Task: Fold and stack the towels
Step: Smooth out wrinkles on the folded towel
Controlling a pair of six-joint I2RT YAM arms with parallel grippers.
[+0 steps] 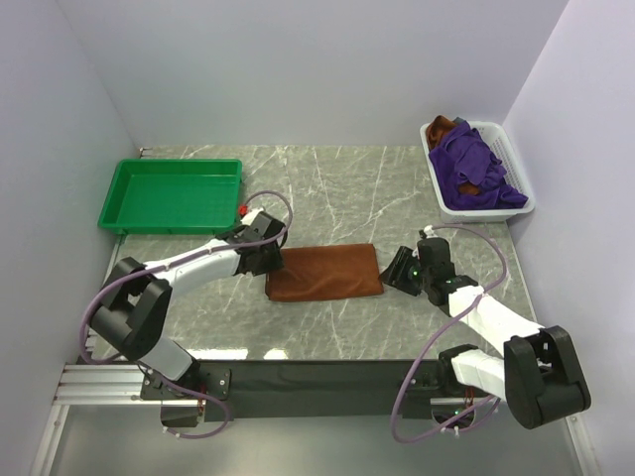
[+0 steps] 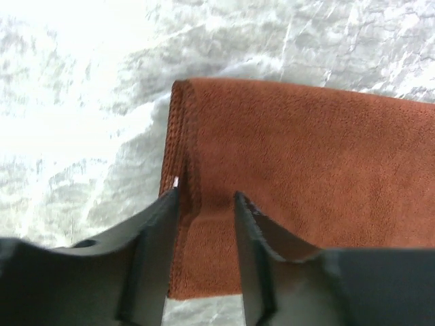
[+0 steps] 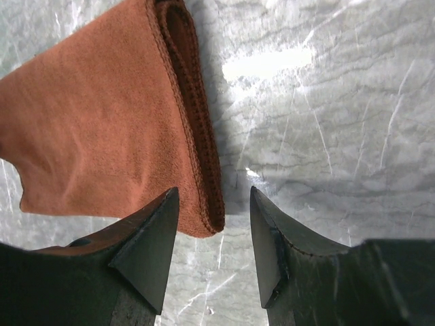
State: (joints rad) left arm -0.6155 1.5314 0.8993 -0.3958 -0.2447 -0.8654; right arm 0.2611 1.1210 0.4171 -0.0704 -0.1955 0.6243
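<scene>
**Two arms flank a folded towel at mid-worktop**

A rust-brown plush towel point(image 1: 325, 272), folded into a flat oblong, lies in the middle of the grey marble worktop point(image 1: 337, 188) with one of my arms at each short end. The left fingers point(image 2: 158, 234) straddle the stitched hem at the left end, and a ridge of cloth rises between them. They are not yet clamped on it, only set around it. The right fingers point(image 3: 151, 234) stand apart on either side of the doubled edge at the right end, and hold nothing.

I judge the step in hand to be a grip on both ends, either for another fold or for a lift toward the green plastic tray point(image 1: 174, 162) at far left. To do it well, I would keep the right fingers where the doubled edge sits between them. They should go low enough to catch the bottom layer too. Both ends should then rise together so the fold does not slide open.

Only the overhead view shows the towel's whole outline, the tray, and the white plastic basket point(image 1: 526, 193) at far right, which holds crumpled purple towels point(image 1: 476, 174). The left wrist view alone shows the ridge of cloth at the hem. The right wrist view alone shows the stacked layers and the fingers on either side of them.
</scene>
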